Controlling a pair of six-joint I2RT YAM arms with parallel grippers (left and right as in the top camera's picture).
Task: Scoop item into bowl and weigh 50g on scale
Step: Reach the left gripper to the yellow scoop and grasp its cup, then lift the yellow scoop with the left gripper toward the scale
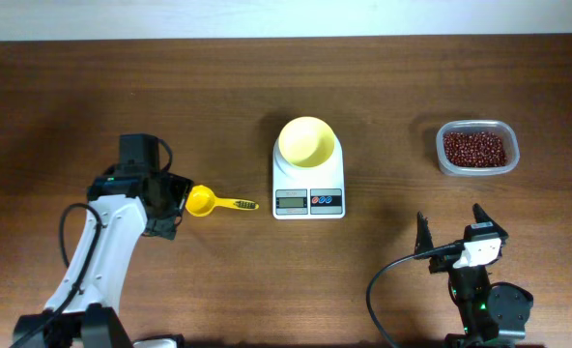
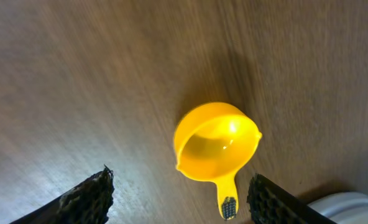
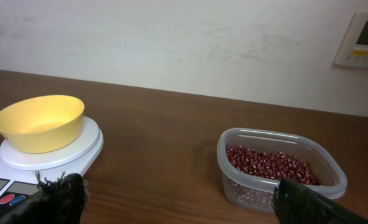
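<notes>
The pale-yellow bowl [image 1: 306, 141] sits empty on the white scale [image 1: 308, 188]; both also show in the right wrist view, bowl [image 3: 40, 121] on scale [image 3: 53, 155]. The reddish-brown beans [image 1: 475, 147] fill a clear tub [image 1: 476, 166] at the right, also in the right wrist view [image 3: 268, 165]. A bright-yellow scoop [image 1: 209, 202] lies on the table left of the scale. My left gripper [image 1: 177, 205] is open just left of the scoop [image 2: 216, 142], whose handle points away to the right. My right gripper [image 1: 450, 227] is open and empty near the front [image 3: 174, 186].
The scale's display and red and blue buttons [image 1: 310, 201] face the front edge. A pale wall with a wall panel [image 3: 361, 40] stands behind the table's far edge. The brown wooden table [image 1: 383, 87] spreads around everything.
</notes>
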